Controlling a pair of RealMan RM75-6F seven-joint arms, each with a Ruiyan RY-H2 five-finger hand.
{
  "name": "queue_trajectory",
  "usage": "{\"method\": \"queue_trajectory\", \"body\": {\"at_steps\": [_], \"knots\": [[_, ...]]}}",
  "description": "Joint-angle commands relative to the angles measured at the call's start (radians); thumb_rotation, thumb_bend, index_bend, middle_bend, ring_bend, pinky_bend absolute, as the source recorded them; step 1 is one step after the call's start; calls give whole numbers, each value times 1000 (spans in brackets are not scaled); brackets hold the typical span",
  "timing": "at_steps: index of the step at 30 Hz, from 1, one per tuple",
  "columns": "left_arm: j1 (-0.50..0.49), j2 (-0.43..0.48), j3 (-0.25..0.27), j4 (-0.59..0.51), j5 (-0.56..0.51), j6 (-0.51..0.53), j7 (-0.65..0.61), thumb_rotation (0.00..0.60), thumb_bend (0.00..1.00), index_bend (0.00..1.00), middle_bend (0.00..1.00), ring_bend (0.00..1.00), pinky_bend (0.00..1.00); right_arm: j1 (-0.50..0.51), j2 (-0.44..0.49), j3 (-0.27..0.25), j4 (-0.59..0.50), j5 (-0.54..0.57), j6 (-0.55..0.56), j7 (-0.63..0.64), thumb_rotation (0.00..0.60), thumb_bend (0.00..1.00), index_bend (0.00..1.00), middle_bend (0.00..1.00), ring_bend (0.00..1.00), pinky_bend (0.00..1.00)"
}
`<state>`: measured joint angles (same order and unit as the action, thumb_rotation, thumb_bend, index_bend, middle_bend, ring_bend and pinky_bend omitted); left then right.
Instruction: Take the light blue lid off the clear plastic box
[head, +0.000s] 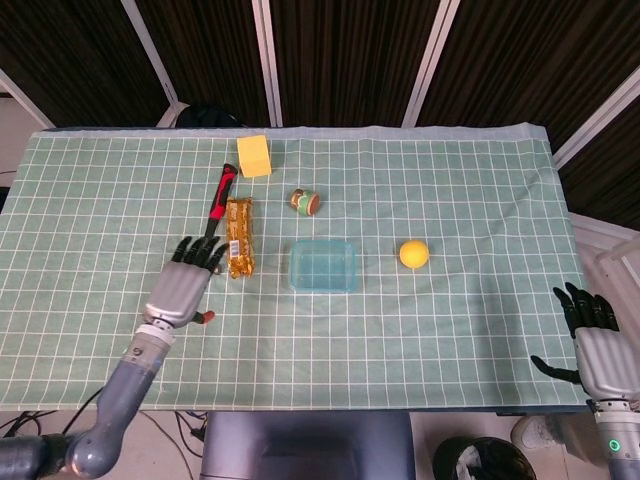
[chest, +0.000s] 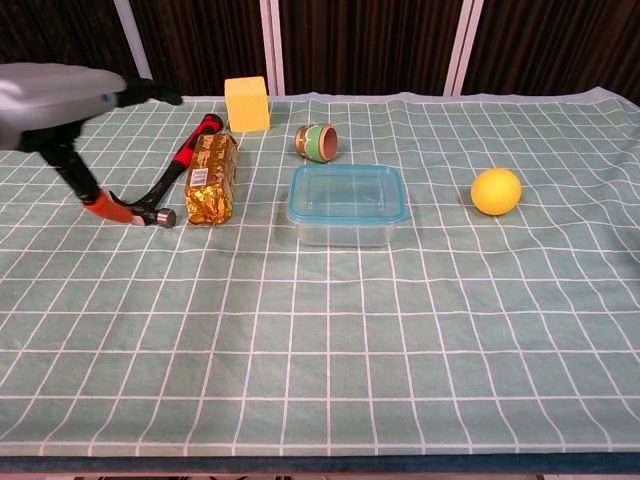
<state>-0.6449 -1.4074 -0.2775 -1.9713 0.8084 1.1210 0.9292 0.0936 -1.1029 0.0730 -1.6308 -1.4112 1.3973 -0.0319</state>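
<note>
I am bringing the left hand (head: 184, 281) in over the checked table cloth (head: 450, 330), fingers spread apart and holding nothing, while the clear plastic box (chest: 346, 223) is sitting near the middle of the table with its light blue lid (chest: 346, 192) seated flat on top. Taking the box as my landmark: the left hand is hovering to its left, above the head of the hammer (chest: 172, 170); the gold-wrapped bar (chest: 212, 178) is lying just left of the box, between it and the hammer; the small green-banded pot (chest: 317, 141) is tipped on its side just behind it; the yellow block (chest: 247, 103) is standing farther back and to the left; the yellow ball (chest: 496, 191) is resting well to its right. The right hand (head: 598, 348) is waiting far off at the table's near right edge, fingers apart and empty. I am judging the box light and thin-walled, the lid a stiff, slick snap-on rim, so it will likely slide or lift whole unless one hand pins the body. A corner of the lid's rim looks the best purchase, though from this distance I cannot make out whether it has a pull tab.
</note>
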Motion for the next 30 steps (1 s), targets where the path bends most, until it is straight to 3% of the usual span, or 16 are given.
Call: {"method": "queue_trajectory", "body": {"at_steps": [1,11,20,30], "knots": [[-195,-155,-95,34,-261,26,144,600,0,0,0,0,20,2,1,2,-2,6,-6,5,600,241,0,0,0,0],[-390,-275,-163,180,-478,80,173,600,0,0,0,0,20,5,4,6,-10,28,-23,18,600,241,0,0,0,0],[-495,-298,-160,310,-563,75,210,600,0,0,0,0,20,6,7,3,-20,33,-33,21,600,240,0,0,0,0],[-571,-345,-163,442,-685,1,199,600,0,0,0,0,19,5,7,2,-26,40,-35,15,600,240,0,0,0,0]]}}
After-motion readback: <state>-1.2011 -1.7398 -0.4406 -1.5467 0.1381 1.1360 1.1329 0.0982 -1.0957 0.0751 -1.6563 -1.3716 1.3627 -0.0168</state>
